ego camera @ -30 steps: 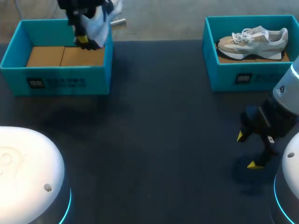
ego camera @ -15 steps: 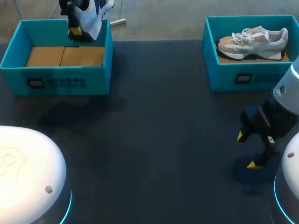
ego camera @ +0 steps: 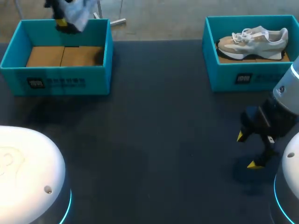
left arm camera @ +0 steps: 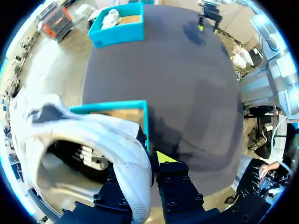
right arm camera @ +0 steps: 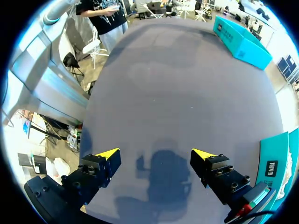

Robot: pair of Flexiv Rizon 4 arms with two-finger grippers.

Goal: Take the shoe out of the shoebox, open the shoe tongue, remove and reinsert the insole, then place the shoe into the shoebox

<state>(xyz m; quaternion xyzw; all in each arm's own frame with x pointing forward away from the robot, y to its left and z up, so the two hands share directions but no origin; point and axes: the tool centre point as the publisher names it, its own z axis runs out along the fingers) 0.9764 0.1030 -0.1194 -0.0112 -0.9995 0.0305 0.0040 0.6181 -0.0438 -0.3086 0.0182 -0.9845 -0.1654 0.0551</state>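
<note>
Scanning head view: white shoe [ego camera: 76, 13] hangs above far wall of left shoebox [ego camera: 56, 77], so removal looks done; tongue, insole, return remain. Left wrist: your left gripper [left arm camera: 145, 164] clamps shoe. Right wrist: your right gripper [right arm camera: 158, 157] gapes over table [right arm camera: 177, 84].

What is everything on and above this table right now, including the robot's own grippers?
left shoebox: one, teal, table's far left
right shoebox: one, teal, table's far right
cardboard liner: one, brown, inside the left shoebox
white shoe: one, white, held in the air above the left shoebox's far wall
sneaker: one, white and beige, lying in the right shoebox
table: one, dark
left gripper: black, yellow tips, shut on the white shoe
right gripper: black, yellow tips, open, above the table's near right
</note>
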